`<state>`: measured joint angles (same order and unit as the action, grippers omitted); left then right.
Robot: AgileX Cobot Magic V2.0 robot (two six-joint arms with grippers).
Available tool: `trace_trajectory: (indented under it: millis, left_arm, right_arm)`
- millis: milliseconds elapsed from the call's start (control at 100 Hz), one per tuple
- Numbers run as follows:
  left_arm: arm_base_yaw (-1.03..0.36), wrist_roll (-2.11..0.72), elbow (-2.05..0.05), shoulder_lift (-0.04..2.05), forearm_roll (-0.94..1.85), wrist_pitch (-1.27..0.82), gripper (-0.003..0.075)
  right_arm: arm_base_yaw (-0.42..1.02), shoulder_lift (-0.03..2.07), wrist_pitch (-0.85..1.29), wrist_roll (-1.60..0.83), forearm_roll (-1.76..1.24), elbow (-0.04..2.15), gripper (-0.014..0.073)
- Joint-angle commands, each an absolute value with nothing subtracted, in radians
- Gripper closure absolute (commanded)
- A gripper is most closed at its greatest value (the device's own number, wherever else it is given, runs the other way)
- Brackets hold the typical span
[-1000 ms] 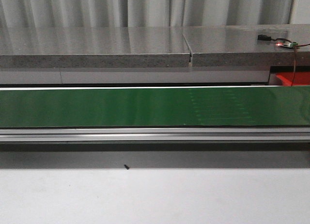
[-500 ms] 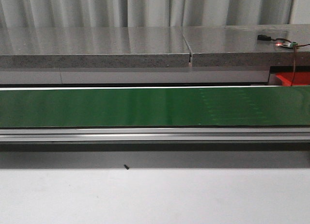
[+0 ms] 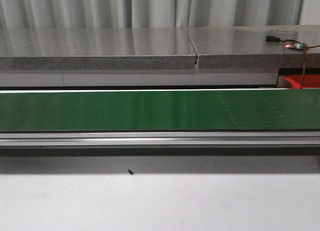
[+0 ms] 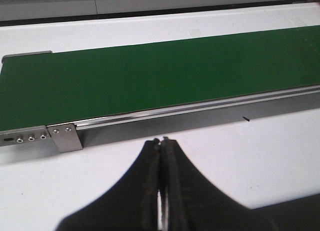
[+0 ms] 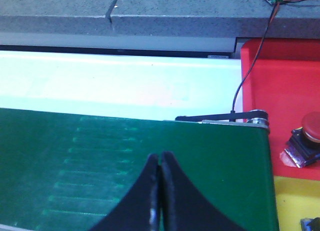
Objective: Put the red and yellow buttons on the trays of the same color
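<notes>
Red button (image 5: 312,127), one, mushroom-capped on a dark body, is sitting on the red tray (image 5: 280,91) beyond the end of the green conveyor belt (image 5: 125,161); only the right wrist view is showing it. Yellow tray (image 5: 292,201), one, is lying just beside the red tray, with a small dark item at its edge too cropped to identify. A black cable (image 5: 250,71) is running across the red tray to a circuit board (image 3: 296,45) on the grey stone ledge (image 3: 100,46). The front view is showing only a corner of the red tray. A small black speck (image 3: 130,172) is lying on the white counter (image 3: 160,201). Left gripper (image 4: 160,141): jaws pressed together, holding nothing. Right gripper (image 5: 159,156): jaws likewise closed and empty above the belt.
</notes>
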<state>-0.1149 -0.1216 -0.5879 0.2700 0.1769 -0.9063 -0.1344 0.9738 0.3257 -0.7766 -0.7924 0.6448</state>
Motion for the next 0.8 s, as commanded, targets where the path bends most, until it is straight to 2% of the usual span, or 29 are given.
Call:
trace_trajectory:
  millis: [0, 430, 610, 790]
  left_arm:
    - [-0.124, -0.122, -0.611, 0.279, 0.198, -0.842, 0.0739]
    - [-0.124, -0.122, -0.611, 0.279, 0.204, -0.824, 0.0739]
    - [-0.124, -0.064, -0.613, 0.281, 0.174, -0.748, 0.0739]
    - [-0.124, 0.11, -0.668, 0.342, -0.038, -0.737, 0.0739]
  right_arm:
    - [-0.122, 0.904, 0.27, -0.78, -0.799, 0.626, 0.0652]
    - [-0.11, 0.578, 0.289, -0.78, -0.799, 0.434, 0.0652]
    - [-0.11, 0.551, 0.297, -0.78, -0.799, 0.433, 0.0652]
    - [-0.11, 0.551, 0.298, -0.78, -0.799, 0.433, 0.0652]
